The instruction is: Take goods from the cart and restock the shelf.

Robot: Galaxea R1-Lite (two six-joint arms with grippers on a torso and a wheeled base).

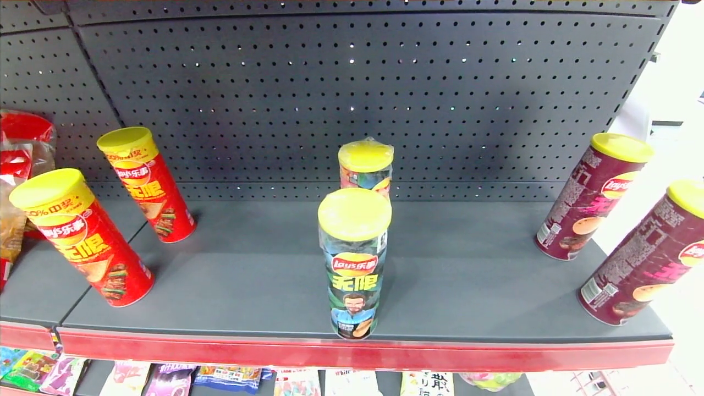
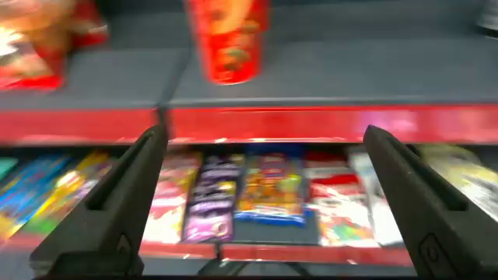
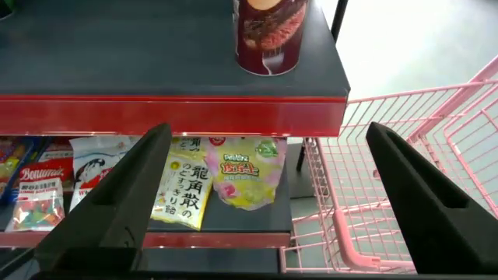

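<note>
Left gripper, right gripper: jaws wide, empty. Two red cans, two green cans, two maroon cans.

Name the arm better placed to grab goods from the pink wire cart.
Right: the open right gripper faces the pink wire cart beside the dark shelf; the open left gripper faces colourful snack packets.

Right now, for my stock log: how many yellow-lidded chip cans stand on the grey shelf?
6. Left: front red can, rear red can. Centre: front middle can, rear middle can behind it. Right: front maroon can, rear maroon can. Others may be out of view.
</note>
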